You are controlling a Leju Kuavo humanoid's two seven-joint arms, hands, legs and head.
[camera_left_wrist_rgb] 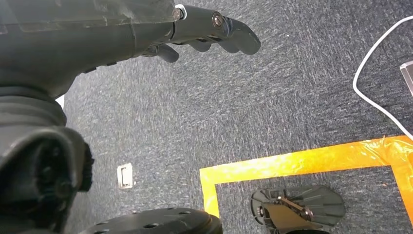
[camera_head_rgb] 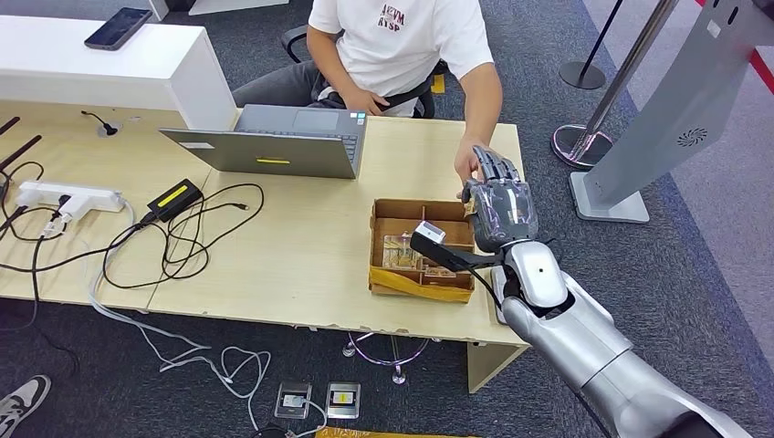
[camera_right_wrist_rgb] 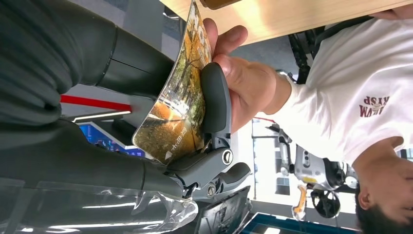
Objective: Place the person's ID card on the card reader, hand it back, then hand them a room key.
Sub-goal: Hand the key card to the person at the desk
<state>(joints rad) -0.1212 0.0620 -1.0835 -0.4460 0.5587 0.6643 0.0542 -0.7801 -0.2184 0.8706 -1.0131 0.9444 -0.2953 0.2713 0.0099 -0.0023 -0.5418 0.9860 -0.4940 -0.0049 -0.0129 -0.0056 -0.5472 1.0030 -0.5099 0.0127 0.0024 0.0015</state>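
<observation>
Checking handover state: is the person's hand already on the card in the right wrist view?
Yes, the person's hand touches the card held by the right hand.

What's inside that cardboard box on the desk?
The cardboard box is split into compartments; a few cards with pictures lie in one. The right hand and its wrist camera cover the box's right side, so anything there is hidden.

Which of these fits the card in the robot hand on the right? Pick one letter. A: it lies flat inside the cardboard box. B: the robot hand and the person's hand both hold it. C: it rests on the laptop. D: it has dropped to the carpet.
B: the right wrist view shows the card pressed by the right robot hand while the person's hand grips its far end.
</observation>
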